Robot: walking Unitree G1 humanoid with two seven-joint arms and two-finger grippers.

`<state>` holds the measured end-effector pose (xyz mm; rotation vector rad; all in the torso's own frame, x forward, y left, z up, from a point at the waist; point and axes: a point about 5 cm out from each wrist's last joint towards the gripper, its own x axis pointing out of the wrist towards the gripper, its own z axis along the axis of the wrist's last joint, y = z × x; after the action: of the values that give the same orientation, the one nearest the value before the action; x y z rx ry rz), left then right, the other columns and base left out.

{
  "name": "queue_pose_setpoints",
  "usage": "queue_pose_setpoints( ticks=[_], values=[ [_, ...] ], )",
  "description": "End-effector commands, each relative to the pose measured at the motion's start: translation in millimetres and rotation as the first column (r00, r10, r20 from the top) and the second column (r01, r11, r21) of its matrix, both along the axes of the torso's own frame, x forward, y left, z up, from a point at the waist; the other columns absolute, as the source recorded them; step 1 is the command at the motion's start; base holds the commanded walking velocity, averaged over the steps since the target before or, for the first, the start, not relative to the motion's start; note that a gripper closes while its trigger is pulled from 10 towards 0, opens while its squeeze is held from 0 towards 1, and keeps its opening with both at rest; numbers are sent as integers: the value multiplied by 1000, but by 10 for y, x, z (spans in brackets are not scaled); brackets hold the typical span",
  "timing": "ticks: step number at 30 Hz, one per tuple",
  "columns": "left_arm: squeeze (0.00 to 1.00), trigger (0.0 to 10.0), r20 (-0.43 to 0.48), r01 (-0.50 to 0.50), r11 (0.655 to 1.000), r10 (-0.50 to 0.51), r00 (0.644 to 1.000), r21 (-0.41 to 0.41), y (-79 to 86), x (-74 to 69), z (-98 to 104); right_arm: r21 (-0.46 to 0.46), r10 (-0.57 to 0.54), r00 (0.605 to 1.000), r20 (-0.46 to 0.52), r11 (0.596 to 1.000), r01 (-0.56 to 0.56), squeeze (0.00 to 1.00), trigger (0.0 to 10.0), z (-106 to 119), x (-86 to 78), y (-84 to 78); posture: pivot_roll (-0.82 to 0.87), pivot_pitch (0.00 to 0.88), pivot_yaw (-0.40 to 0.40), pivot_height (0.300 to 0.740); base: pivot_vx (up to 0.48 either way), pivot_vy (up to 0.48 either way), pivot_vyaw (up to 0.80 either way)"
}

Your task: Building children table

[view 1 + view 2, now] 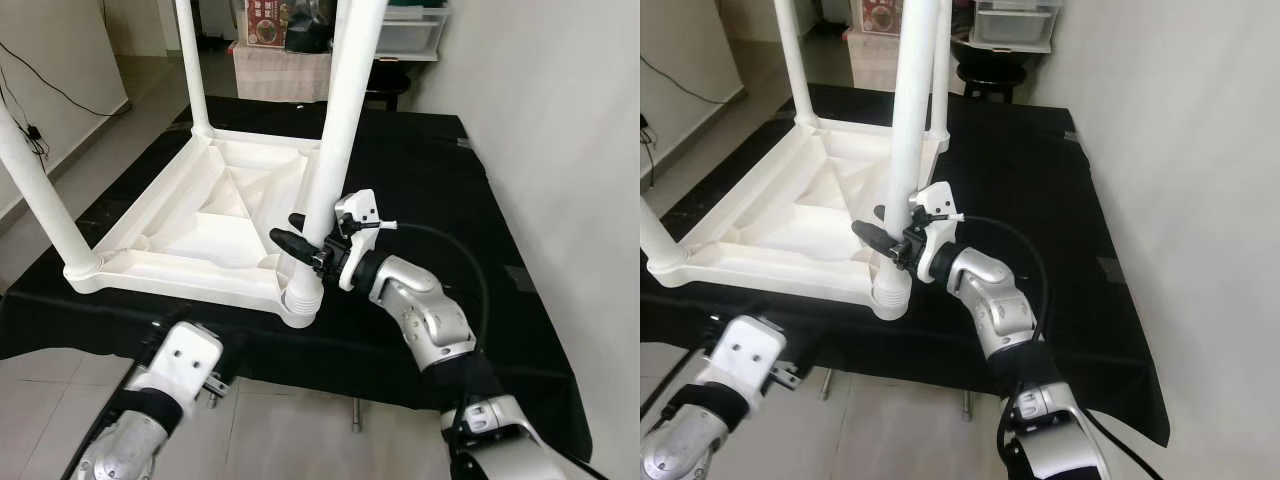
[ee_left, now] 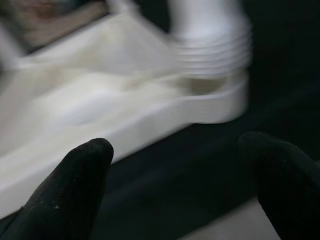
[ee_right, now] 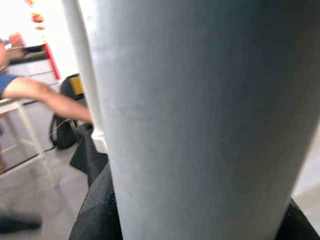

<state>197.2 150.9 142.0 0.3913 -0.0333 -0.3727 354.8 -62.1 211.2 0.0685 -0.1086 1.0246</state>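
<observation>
While the right gripper (image 1: pixel 305 238) clamps the near leg (image 1: pixel 335 130), assembly looks nearly done.
Upturned tabletop (image 1: pixel 180 225) sits centre-frame on black cloth (image 1: pixel 480 230); left gripper (image 2: pixel 180 185) hangs open, lower left.

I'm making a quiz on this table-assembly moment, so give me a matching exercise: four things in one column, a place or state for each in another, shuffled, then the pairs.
Things:
1. right gripper
2. left gripper
3. table top
4. black cloth

States:
A. lies upside down, legs pointing up
B. spread over the work surface under the table
C. clamped round the near table leg, just above its socket
D. open, low, before the table's near edge

Pairs: 1-C, 2-D, 3-A, 4-B
</observation>
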Motion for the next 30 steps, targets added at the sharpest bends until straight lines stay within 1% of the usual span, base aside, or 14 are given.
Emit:
queue_pose_setpoints(
  ticks=[1, 2, 3, 5, 8, 9, 12, 16, 17, 21, 26, 29, 30],
  values=[
    [0, 10000, -20, 89, 996, -89, 996, -27, -67, -80, 16, -10, 56, 998, 16, 998, -55, 0, 10000, 7, 1, 51, 44, 144, -57, 740, 0, 0, 0],
    [0, 10000, -40, 125, 991, -127, 991, -49, -98, -122, 13, -35, 93, 995, 21, 995, -92, 0, 10000, 13, 15, 88, 54, 167, -53, 740, 0, 0, 0],
    [0, 10000, -40, 125, 991, -127, 991, -49, -98, -122, 13, -35, 93, 995, 21, 995, -92, 0, 10000, 13, 15, 88, 54, 167, -53, 740, 0, 0, 0],
    [0, 10000, -55, 165, 983, -169, 984, -78, -142, -184, 21, -64, 168, 985, 25, 984, -166, 0, 10000, 29, 9, 153, 64, 197, -55, 740, 0, 0, 0],
    [0, 10000, -59, 203, 973, -210, 976, -111, -191, -246, 39, -84, 262, 965, 29, 962, -259, 0, 10000, 45, -32, 207, 72, 221, -57, 740, 0, 0, 0],
    [0, 10000, -59, 203, 973, -210, 976, -111, -191, -246, 39, -84, 262, 965, 29, 962, -259, 0, 10000, 45, -32, 207, 72, 221, -57, 740, 0, 0, 0],
    [0, 10000, -60, 234, 964, -243, 968, -127, -237, -302, 54, -109, 325, 945, 24, 941, -321, 0, 10000, 36, -44, 238, 78, 242, -59, 740, 0, 0, 0],
    [0, 10000, -64, 250, 959, -260, 963, -134, -254, -342, 62, -126, 346, 938, 22, 932, -340, 0, 10000, 25, -28, 254, 80, 250, -58, 740, 0, 0, 0],
    [0, 10000, -67, 256, 956, -267, 961, -142, -265, -369, 67, -133, 350, 937, 19, 929, -345, 0, 10000, 23, -12, 258, 89, 269, -62, 740, 0, 0, 0],
    [0, 10000, -74, 265, 951, -279, 957, -158, -286, -437, 93, -148, 349, 937, 4, 927, -345, 0, 10000, 35, 51, 273, 93, 284, -64, 740, 0, 0, 0],
    [0, 10000, -76, 265, 950, -280, 957, -166, -305, -479, 112, -125, 309, 951, -30, 942, -310, 0, 10000, 102, 135, 261, 96, 308, -72, 740, 0, 0, 0],
    [0, 10000, -77, 265, 949, -281, 957, -171, -317, -503, 122, -119, 315, 949, -32, 941, -316, 0, 10000, 140, 157, 246, 97, 314, -73, 740, 0, 0, 0],
    [0, 10000, -78, 264, 948, -281, 957, -175, -323, -515, 128, -116, 333, 942, -33, 935, -334, 0, 10000, 155, 158, 239, 98, 323, -74, 740, 0, 0, 0]
  ],
)
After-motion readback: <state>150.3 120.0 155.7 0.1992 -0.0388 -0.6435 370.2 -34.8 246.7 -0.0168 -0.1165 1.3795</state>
